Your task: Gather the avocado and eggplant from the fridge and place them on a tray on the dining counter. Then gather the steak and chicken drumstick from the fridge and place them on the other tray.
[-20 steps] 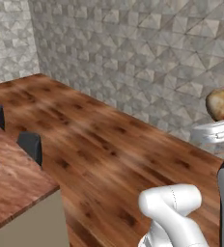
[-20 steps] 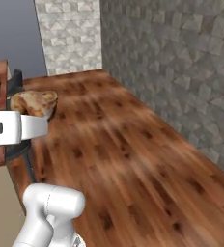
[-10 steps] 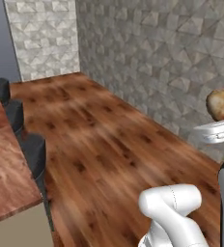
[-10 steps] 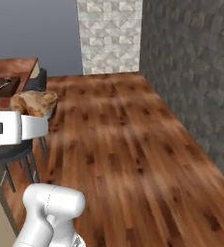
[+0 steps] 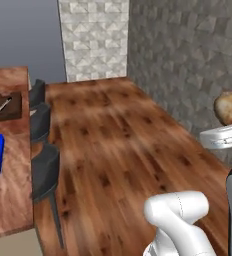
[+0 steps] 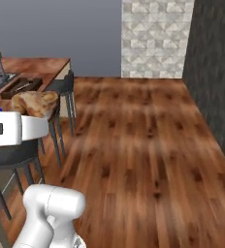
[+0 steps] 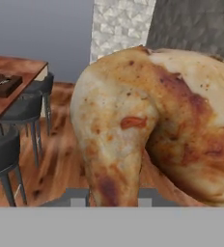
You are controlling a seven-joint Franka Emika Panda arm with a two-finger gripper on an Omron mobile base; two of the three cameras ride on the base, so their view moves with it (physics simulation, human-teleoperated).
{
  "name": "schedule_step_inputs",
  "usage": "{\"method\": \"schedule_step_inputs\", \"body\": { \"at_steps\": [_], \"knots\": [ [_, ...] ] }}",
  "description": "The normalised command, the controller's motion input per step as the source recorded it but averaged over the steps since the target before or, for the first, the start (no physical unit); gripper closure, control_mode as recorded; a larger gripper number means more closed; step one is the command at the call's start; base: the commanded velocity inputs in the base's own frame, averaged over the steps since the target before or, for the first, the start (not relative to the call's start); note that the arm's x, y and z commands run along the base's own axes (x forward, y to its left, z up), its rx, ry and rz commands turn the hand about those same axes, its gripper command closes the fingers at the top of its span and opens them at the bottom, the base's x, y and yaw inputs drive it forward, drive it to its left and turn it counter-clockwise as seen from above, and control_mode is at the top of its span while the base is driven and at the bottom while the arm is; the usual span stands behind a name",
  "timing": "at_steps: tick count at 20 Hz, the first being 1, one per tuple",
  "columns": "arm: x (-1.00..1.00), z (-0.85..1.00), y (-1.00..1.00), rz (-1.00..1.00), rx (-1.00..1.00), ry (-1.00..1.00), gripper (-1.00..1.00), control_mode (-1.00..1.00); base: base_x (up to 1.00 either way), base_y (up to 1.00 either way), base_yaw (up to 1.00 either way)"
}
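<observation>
Left base view has the white arm rising at the lower right, its hand reaching level at the right edge with the chicken drumstick (image 5: pixel 231 107) perched at its end, high above the wooden floor (image 5: pixel 118 145). Right base view shows the same hand stretching rightward from the left edge, the drumstick (image 6: pixel 34 103) sticking up from its tip beside the dark stools (image 6: pixel 61 89) that line the dining counter (image 6: pixel 34 65). Hand view puts the drumstick (image 7: pixel 147 125) right against the camera, its narrow end pinched in the gripper (image 7: pixel 113 198), whose fingers are clenched on the meat. Its skin is roasted golden-brown, mottled with darker reddish patches
</observation>
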Motion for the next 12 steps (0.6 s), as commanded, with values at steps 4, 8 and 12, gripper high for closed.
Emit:
{"method": "schedule_step_inputs", "body": {
  "at_steps": [4, 8, 12],
  "knots": [
    [0.00, 0.00, 0.00, 0.00, 0.00, 0.00, 1.00, 1.00, 0.75, -0.40, 0.42],
    [0.00, 0.00, 0.00, 0.00, 0.00, 0.00, 1.00, 1.00, 0.73, -0.40, 0.42],
    [0.00, 0.00, 0.00, 0.00, 0.00, 0.00, 1.00, 1.00, 0.73, -0.38, 0.43]
  ]
}}
